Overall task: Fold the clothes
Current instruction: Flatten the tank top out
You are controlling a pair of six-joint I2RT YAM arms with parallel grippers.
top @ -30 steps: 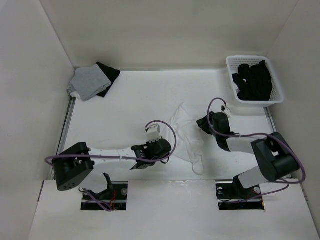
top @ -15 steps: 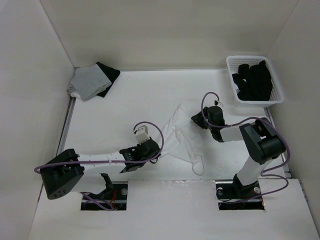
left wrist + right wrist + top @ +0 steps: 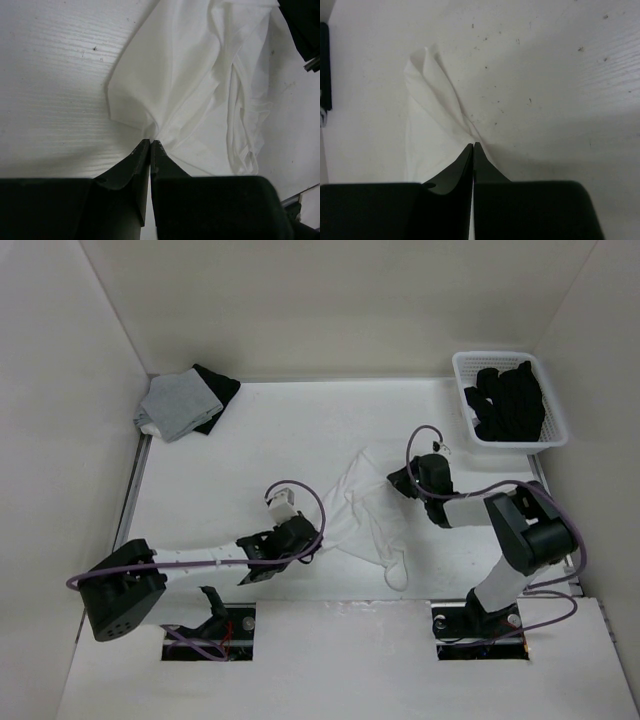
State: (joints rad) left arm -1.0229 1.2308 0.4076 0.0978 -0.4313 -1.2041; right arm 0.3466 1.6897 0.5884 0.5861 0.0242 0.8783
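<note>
The white worktop [image 3: 260,440] has a crumpled white garment [image 3: 365,515] lying near its middle. In the far left corner, a grey garment [image 3: 175,405] lies partly on a black garment [image 3: 222,388]. A white basket [image 3: 505,447] sits in the far right corner.

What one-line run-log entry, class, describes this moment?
stage: grasping | left gripper: shut on thin white fabric garment | right gripper: shut on same garment | garment: rumpled, not folded
</note>
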